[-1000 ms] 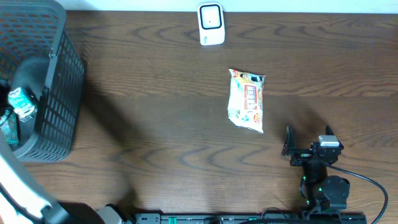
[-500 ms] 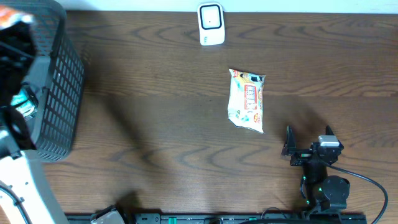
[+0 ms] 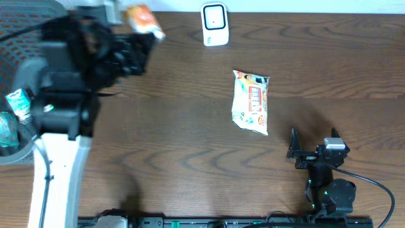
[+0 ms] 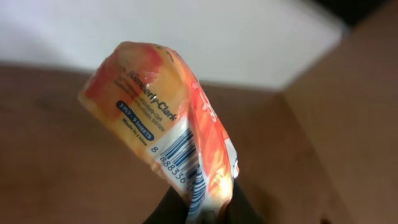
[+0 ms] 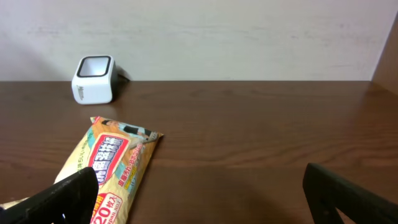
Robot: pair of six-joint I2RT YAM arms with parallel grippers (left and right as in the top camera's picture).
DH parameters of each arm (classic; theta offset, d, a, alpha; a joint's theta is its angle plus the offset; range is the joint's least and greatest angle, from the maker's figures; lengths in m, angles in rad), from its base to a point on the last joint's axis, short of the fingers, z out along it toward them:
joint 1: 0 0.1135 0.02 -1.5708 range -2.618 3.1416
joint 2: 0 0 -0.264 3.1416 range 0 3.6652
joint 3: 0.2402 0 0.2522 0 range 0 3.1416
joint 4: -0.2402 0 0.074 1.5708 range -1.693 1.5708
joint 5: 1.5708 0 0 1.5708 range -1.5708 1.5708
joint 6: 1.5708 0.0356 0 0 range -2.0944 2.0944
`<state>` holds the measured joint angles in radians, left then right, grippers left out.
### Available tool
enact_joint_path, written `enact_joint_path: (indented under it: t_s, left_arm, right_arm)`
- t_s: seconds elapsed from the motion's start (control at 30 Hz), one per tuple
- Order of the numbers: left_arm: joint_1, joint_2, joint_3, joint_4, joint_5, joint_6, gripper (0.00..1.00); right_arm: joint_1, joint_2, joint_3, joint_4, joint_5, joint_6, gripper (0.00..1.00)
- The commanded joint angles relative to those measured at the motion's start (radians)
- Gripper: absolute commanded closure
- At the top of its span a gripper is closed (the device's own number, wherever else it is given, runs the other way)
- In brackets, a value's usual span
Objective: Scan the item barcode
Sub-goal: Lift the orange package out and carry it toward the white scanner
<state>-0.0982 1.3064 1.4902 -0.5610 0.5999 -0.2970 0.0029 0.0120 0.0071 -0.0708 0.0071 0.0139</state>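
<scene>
Since a second ago the left arm has risen out of the basket and swung toward the scanner. Its left pincer now carries an orange tissue pack in the air, to the left of the scanner and clear of the desk. The arm is blurred in the overhead view.

In the left wrist view the pincer is pinched narrow on the lower end of the tissue pack. The pack stands up from the dark fingers, and a blue barcode on a white panel runs down the side facing the camera. It is crumpled where it is squeezed.

The scanner, a small white box with a dark window, stands at the far edge of the desk. A flat snack bag lies on the desk nearer than the scanner and a little to its right, lengthwise toward the robot. The right pincer rests nearer than that bag, further right of the scanner and close to the near edge. It has not shifted, and its fingers are spread wide with nothing between them. The right wrist view shows the same pincer open, with the snack bag ahead on the left and the scanner behind it.

Far left of the scanner, the basket is partly hidden by the arm. A green-and-white packet and a teal one show inside it.
</scene>
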Motion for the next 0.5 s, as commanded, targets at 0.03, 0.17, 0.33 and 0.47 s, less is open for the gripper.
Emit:
enact_joint_path:
  t_s: [0.03,0.17,0.33,0.47]
  left_arm:
    - [-0.119,0.095,0.001,-0.067,-0.052,0.042,0.92]
    - [-0.206,0.195,0.001,-0.121,-0.132,0.063,0.92]
    - [-0.283,0.332,0.001,-0.15,-0.145,0.084,0.92]
    - [-0.325,0.434,0.001,-0.15,-0.145,0.084,0.92]
  right_arm:
    - [-0.008,-0.005,-0.002,-0.004,-0.002,0.004,0.01]
    - [-0.008,-0.005,-0.002,-0.004,-0.002,0.004,0.01]
    - [-0.008,-0.005,-0.002,-0.004,-0.002,0.004,0.01]
    - [-0.008,-0.005,-0.002,-0.004,-0.002,0.004,0.01]
